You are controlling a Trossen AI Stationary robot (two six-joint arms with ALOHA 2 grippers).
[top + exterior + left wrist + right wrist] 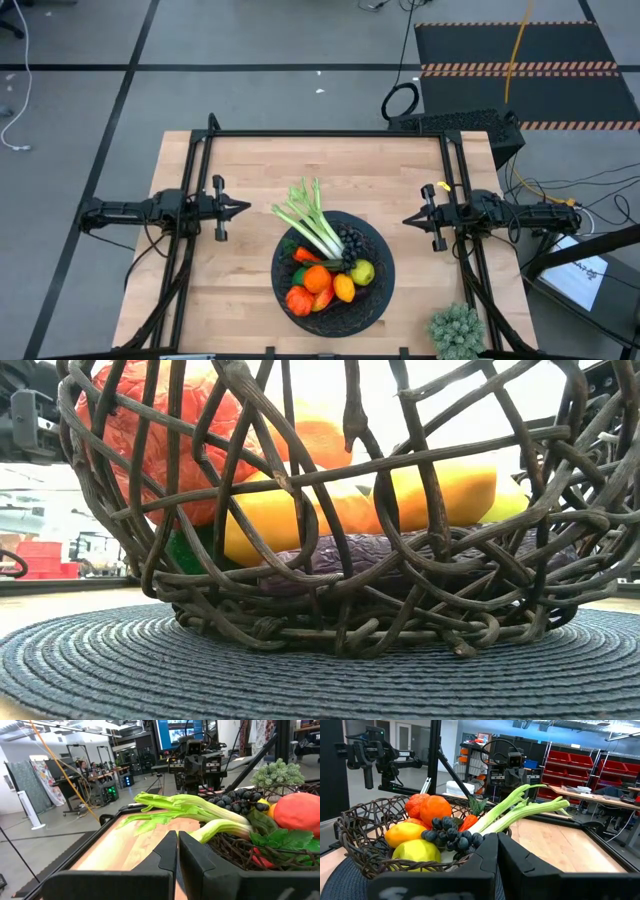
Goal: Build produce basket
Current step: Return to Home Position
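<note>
The black woven basket point(378, 262) stands on a round dark mat near the table's near edge. It holds produce: a leek point(312, 222) lying over the far-left rim with its leaves in the air above the table, dark grapes point(352, 243), an orange point(317, 278), a lemon point(344, 288), a lime point(362, 271) and a red pepper point(298, 299). A purple eggplant point(400, 552) lies at the bottom. My left gripper point(246, 208) is shut and empty, left of the basket. My right gripper point(407, 220) is shut and empty, right of it.
A bushy pale-green spiky clump point(457, 331) stands at the table's near right corner. A black frame point(330, 133) runs along the table's far edge and down both sides. Bare wood lies between the basket and the far edge.
</note>
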